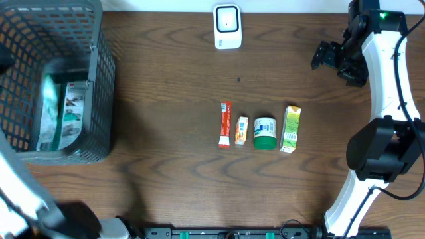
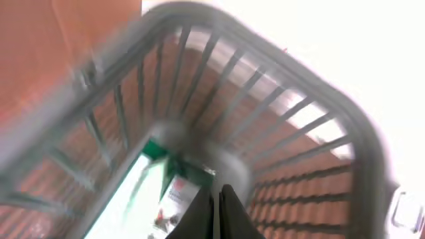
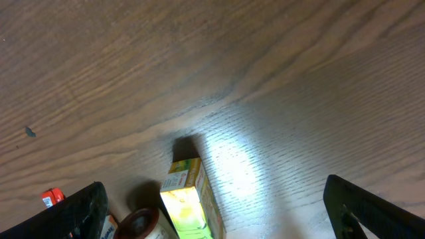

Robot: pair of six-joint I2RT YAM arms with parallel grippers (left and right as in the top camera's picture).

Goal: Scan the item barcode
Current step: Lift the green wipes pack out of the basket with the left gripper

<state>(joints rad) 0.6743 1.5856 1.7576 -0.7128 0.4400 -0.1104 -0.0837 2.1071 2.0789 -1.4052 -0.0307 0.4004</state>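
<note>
Left wrist view first: my left gripper has its two dark fingers nearly shut, most likely on something thin. Just below the tips lies a glossy green-and-white package. All round it rise the grey bars of a wire basket, its corners rounded; the picture is too smeared to read more.

My right gripper stands as wide as it goes and is empty. Ahead of it and lower down, framed between the fingers but well apart from them, stands a yellow-green carton, a squared, printed cardboard box. Just to its far side is a round tub, and beyond that the red end of a thin sachet. Everything rests on a dark wood-grain table, with a glare patch beside the carton.

I judge the carton to be the item to scan. I would come down square over its narrow faces, since cardboard dents under a hard pinch. Farthest off sits the white, boxy scanner. I cannot see which face bears the barcode.
</note>
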